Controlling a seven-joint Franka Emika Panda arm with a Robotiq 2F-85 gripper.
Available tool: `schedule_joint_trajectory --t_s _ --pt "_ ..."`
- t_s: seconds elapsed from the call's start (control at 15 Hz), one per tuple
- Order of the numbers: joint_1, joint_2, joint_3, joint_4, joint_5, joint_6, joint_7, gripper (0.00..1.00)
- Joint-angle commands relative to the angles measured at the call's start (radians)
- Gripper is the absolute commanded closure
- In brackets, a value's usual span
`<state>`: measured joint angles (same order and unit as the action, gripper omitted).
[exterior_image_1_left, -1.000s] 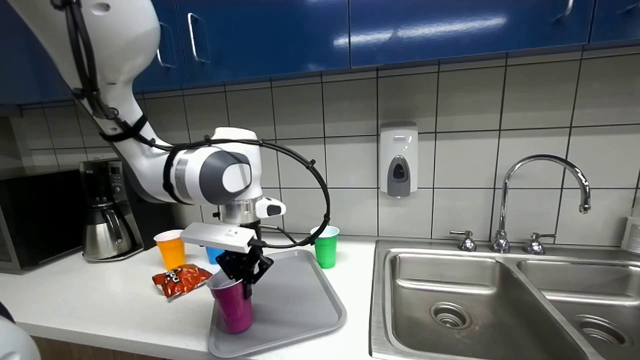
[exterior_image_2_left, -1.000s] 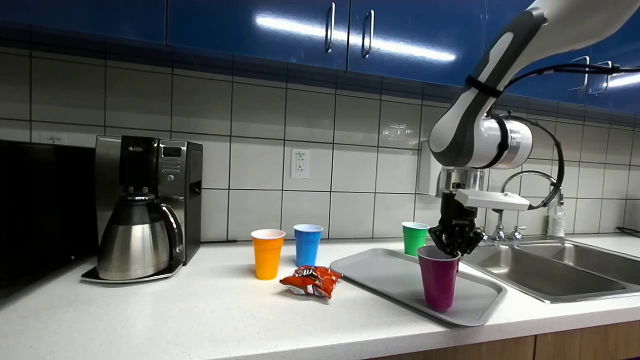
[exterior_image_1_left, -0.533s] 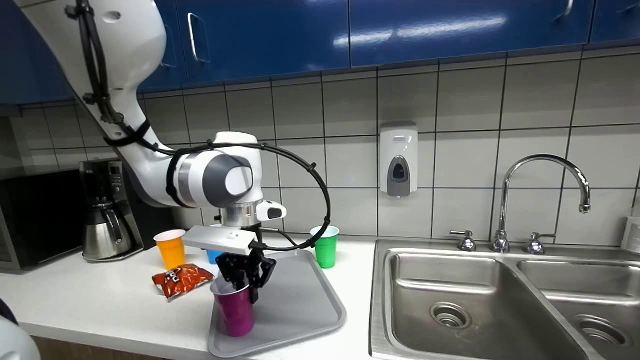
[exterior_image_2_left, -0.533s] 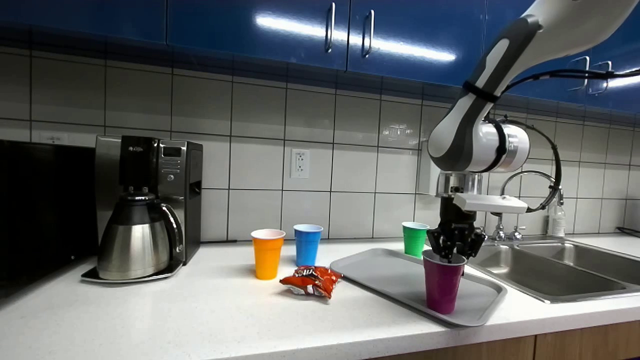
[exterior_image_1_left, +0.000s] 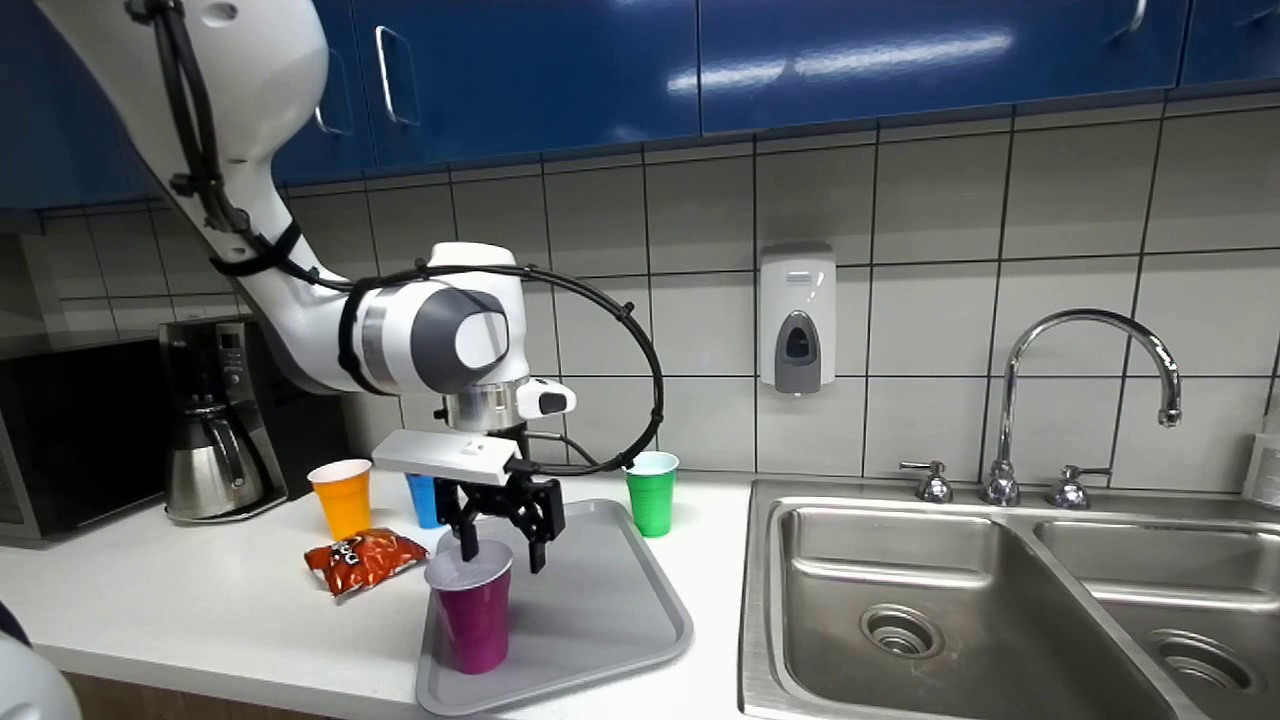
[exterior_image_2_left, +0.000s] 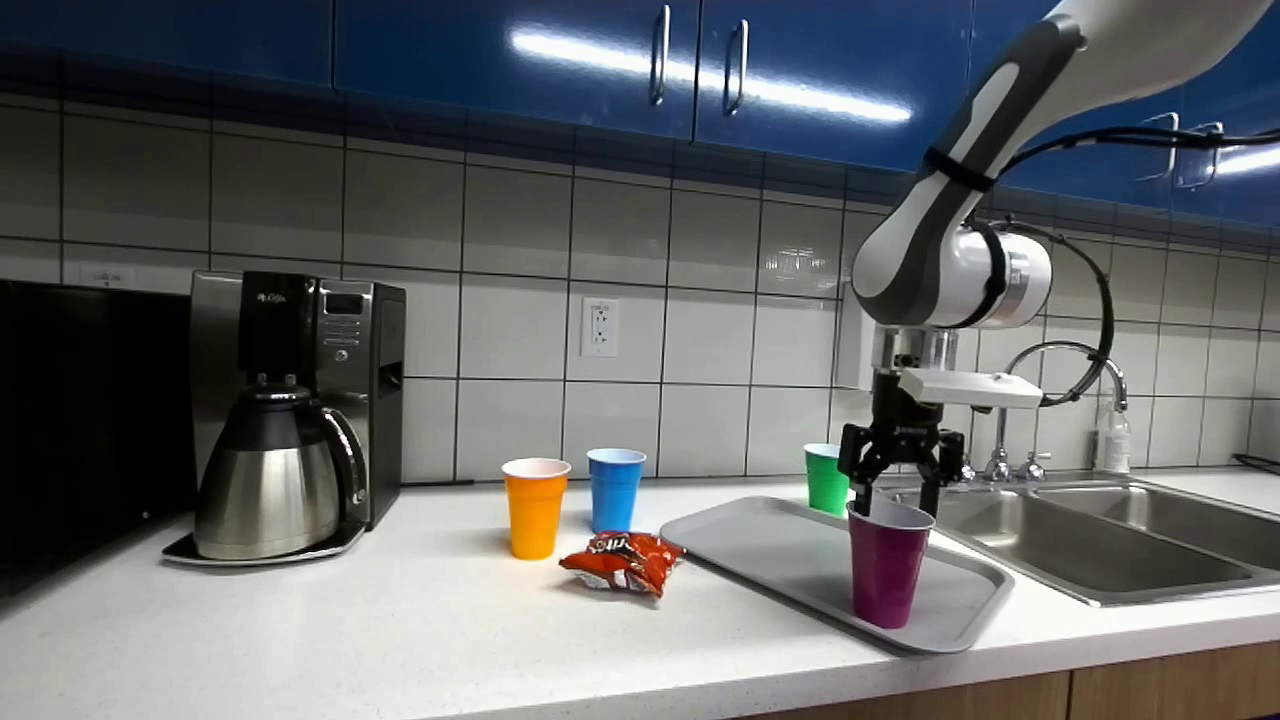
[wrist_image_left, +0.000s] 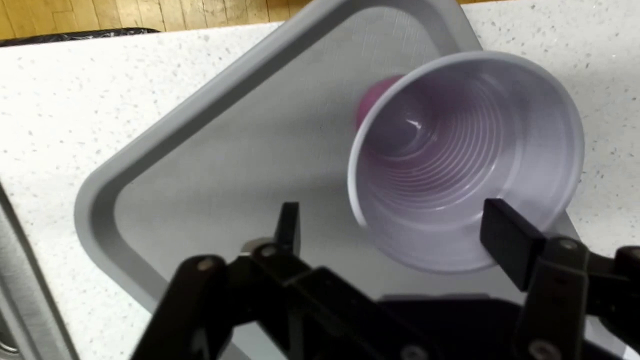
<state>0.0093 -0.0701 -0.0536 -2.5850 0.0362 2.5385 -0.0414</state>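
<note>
Glossy blue upper cabinets (exterior_image_1_left: 560, 80), pale tiled wall (exterior_image_2_left: 510, 325), speckled white countertop (exterior_image_2_left: 400, 630), steel sink (exterior_image_1_left: 885, 560), wooden floor (wrist_image_left: 180, 12)

In the wrist view, the gripper (wrist_image_left: 392, 220) hides a part of the purple plastic cup (wrist_image_left: 465, 155); in an exterior view, it partly covers the green cup (exterior_image_2_left: 824, 482).

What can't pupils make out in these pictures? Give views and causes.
Any contact between black two-fingered hand and magenta plastic cup, in the wrist view: finger covers the spot.
Blue plastic cup, in an exterior view: rim hidden by flat white box.
White soap dispenser, in an exterior view: partly behind white-and-grey robot arm.
Black boxy appliance, in both exterior views: cut off by left edge.
</note>
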Motion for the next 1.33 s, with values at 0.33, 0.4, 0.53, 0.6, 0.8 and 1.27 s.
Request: schedule_joint_trajectory --t_s 0.33,0.4,0.53,0.6,0.8,1.27 --pt "-0.023 -0.099 0.008 0.031 -0.058 -0.095 0.011 0.0" --pt "-0.026 -0.103 0.008 0.038 -0.063 -0.1 0.015 0.0" --pt "-0.033 -0.1 0.006 0.063 -0.069 -0.105 0.024 0.0" --pt "-0.038 -0.093 0.004 0.081 -0.069 -0.109 0.025 0.0" --pt "-0.053 -0.066 0.002 0.134 -0.08 -0.114 0.035 0.0" --pt "-0.054 0.006 0.008 0.237 -0.097 -0.13 0.085 0.0"
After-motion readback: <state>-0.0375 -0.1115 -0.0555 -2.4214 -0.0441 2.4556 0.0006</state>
